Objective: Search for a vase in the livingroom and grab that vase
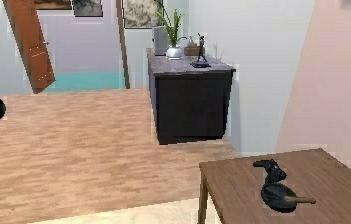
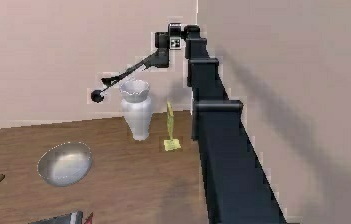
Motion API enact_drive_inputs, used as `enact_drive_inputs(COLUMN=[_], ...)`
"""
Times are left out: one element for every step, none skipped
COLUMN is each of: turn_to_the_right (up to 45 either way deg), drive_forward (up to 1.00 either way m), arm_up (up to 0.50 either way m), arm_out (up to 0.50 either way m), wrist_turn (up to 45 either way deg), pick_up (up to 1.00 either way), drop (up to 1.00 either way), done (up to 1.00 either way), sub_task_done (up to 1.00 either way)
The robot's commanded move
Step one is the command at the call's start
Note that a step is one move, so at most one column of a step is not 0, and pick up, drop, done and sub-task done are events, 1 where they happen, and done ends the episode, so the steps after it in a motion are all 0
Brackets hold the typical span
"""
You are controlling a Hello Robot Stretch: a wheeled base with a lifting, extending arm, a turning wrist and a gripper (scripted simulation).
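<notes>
Vase (image 2: 135, 114), white with a narrow neck, is standing upright on the wooden table (image 2: 103, 190), just below the gripper (image 2: 103, 88) in the arm side view. Arm (image 2: 218, 130) is spanning the tabletop toward the wall, probably because the vase is sitting at the table's far side, out of easy range. Fingers (image 2: 123, 76) are slanting down toward the vase's rim, and I can't tell if they are over, beside or touching it. The vase is resting on the table right behind the fingers, so I can't tell whether the gripper is holding anything.

Gold statuette (image 2: 170, 132) is standing below the gripper too, between the vase and the arm. It is close enough that a sloppy approach is risking a knock. Metal bowl (image 2: 65, 163) is lying lower, on the gripper's other side, well apart from the vase.

Search part is looking done, and the grab is looking like the step in hand. Dark pan (image 1: 279, 192) is lying on the table in the forward view.
</notes>
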Motion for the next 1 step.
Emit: enact_drive_inputs(turn_to_the_right=[0.0], drive_forward=[0.00], arm_up=[0.00], arm_out=[0.00], wrist_turn=[39.0], pick_up=[0.00], drop=[0.00], done=[0.00], sub_task_done=[0.00])
